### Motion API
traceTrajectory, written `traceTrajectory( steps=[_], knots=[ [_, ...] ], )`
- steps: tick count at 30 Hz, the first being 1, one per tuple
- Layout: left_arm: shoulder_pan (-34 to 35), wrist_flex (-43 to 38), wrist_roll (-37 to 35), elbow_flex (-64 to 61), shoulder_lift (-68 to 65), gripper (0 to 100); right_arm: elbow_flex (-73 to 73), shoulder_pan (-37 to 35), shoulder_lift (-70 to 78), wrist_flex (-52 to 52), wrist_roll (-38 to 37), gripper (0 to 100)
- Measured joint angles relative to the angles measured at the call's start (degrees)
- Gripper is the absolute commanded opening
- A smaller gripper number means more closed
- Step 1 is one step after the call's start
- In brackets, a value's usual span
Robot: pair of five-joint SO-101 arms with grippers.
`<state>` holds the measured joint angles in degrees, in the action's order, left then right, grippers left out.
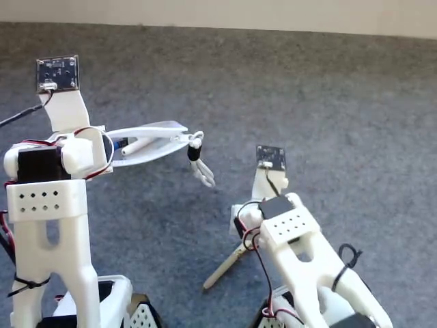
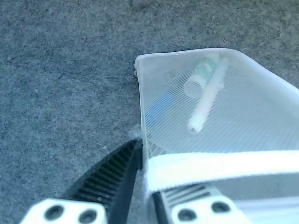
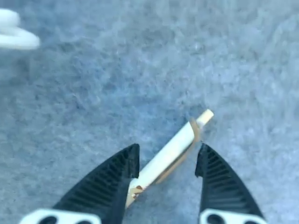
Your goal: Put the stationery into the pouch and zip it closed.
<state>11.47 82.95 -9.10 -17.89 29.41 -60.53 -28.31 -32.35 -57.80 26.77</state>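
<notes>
A see-through white mesh pouch (image 2: 224, 116) is held off the carpet by its edge, with my left gripper (image 2: 142, 156) shut on it. Inside lie a white pen (image 2: 208, 95), a greenish tube (image 2: 201, 77) and something blue (image 2: 161, 105). In the high view the pouch (image 1: 147, 143) sticks out sideways from the left arm, and its zip pull (image 1: 198, 160) with a white loop hangs at the far end. A cream pen (image 3: 170, 149) lies on the carpet between the fingers of my open right gripper (image 3: 168, 151). That cream pen (image 1: 225, 268) pokes out from under the right arm.
Grey carpet (image 1: 341, 102) covers the whole work area. The arm bases (image 1: 116, 301) stand at the near edge. The white zip loop (image 3: 14, 37) shows in the right wrist view beyond the pen.
</notes>
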Motion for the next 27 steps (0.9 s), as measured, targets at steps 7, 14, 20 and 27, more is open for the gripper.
traceTrajectory(
  steps=[7, 14, 20, 27],
  knots=[
    [0.00, 0.00, 0.00, 0.00, 0.00, 1, 0.09, 2.02, 6.24, 1.93, 0.79, 16.7],
    [0.00, 0.00, 0.00, 0.00, 0.00, 1, 0.18, 6.42, 10.73, 6.59, 0.79, 3.5],
    [0.00, 0.00, 0.00, 0.00, 0.00, 1, 0.70, 6.51, 12.57, 6.59, 0.79, 3.0],
    [0.00, 0.00, 0.00, 0.00, 0.00, 1, 2.02, 6.15, 10.81, 3.52, 0.79, 0.5]
  ],
)
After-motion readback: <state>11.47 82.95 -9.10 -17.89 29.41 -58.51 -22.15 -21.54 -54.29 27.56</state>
